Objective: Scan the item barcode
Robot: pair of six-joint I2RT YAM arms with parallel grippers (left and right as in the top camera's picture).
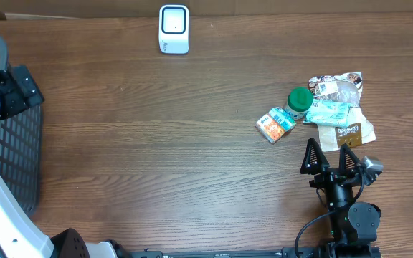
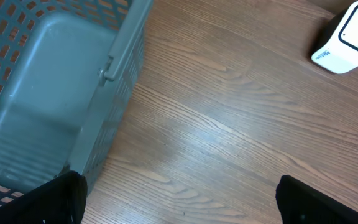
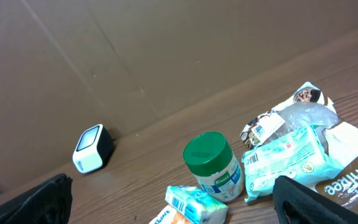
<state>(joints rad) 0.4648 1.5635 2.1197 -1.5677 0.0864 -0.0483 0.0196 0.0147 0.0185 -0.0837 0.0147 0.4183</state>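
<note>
**A:** Where do the goods to scan lie?

**B:** They are bunched on the right of the worktop (image 1: 156, 150). A jar (image 1: 299, 102) with a green lid stands upright. A carton (image 1: 275, 125) lies against its left side. On its right a teal packet (image 1: 330, 112), a brown pouch (image 1: 351, 133) and a clear bag (image 1: 341, 86) overlap one another.

**A:** And the scanner?

**B:** The scanner (image 1: 173, 29) stands at the far edge, left of centre and well apart from the pile. A brown board (image 3: 166, 50) rises right behind that edge.

**A:** What about the grippers?

**B:** The right gripper (image 1: 328, 152) sits just on the near side of the pouch. Its jaws are spread wide and there is nothing between them. The left gripper (image 2: 179, 202) hangs by the corner of the basket (image 2: 42, 93) at the left edge, equally wide and holding nothing.

**A:** How much room is there to move?

**B:** Open wood runs from the pile to the scanner, and from the basket across to the carton. It is tight only around the pile, where the packages touch. The worktop's right edge is out of frame in every view.
</note>
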